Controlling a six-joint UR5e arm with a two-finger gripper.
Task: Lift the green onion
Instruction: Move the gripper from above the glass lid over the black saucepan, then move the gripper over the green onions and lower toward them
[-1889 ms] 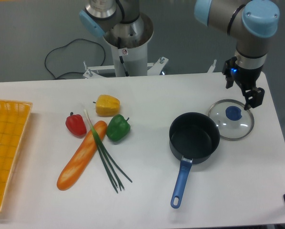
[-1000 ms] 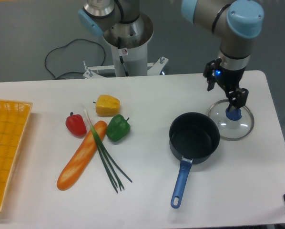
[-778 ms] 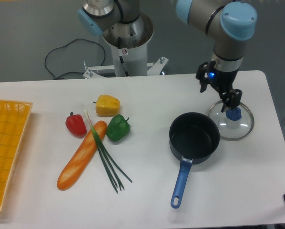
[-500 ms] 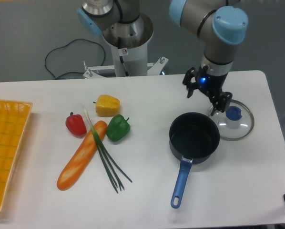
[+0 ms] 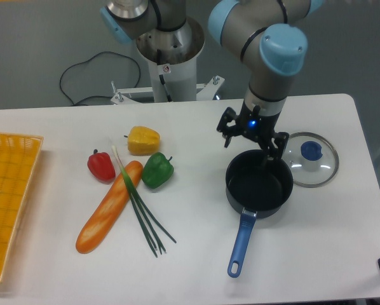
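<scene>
A single fixed camera looks down from the front across the white table (image 5: 196, 267) toward the arm's base (image 5: 171, 60).

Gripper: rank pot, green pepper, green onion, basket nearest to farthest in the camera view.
From the gripper:
1. Pot, right under it.
2. Green pepper, to its left.
3. Green onion, further left, against the baguette.
4. Basket, far left edge.

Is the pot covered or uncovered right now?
Uncovered. The glass lid lies flat on the table beside the pot, whose dark inside looks empty.
</scene>
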